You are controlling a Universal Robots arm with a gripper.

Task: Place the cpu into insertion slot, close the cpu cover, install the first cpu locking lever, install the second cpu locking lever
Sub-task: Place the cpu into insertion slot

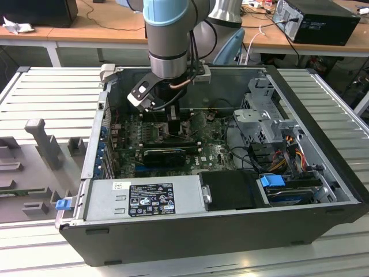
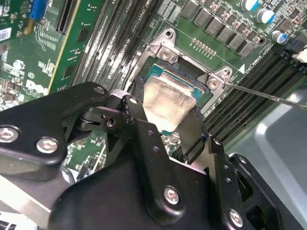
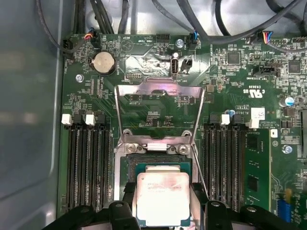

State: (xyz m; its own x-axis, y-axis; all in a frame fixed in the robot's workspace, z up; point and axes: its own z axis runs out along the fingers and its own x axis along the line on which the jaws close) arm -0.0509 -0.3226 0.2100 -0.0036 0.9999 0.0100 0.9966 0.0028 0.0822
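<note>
Reaching down into an open computer case (image 1: 230, 231) on a ribbed grey worktop (image 1: 46, 92), a robot arm (image 1: 167, 34) holds its tool (image 1: 166, 111) low over the green board (image 3: 268, 158). In both wrist views the tool (image 2: 168, 120) (image 3: 162, 213) is narrowed on the cpu (image 2: 168, 98) (image 3: 162, 196), one black finger (image 2: 194, 136) pressed to each of two opposite sides, pale metal face up. The cpu sits directly between the fingertips and directly over the slot (image 2: 165, 48) (image 3: 118, 172). Its teal edge lies inside the silvery rim, though I cannot tell whether it is seated or a hair above. The cover (image 3: 158, 89) stands swung up and back on the far side of the slot, clear of the fingers. A thin wire lever (image 2: 268, 97) runs out from one corner of the slot, just beside one finger. Long black memory slots (image 3: 86, 163) flank the slot on both sides. The main risk appears to be misalignment: a cpu that goes down slightly tilted or shifted, because the grip is not square to the rim, could rest on the slot's edge or press unevenly on the contacts. The fingers are also close to the rim and to the lever, so a small sideways drift could knock them. The raised cover does not look about to fall onto the tool.
</note>
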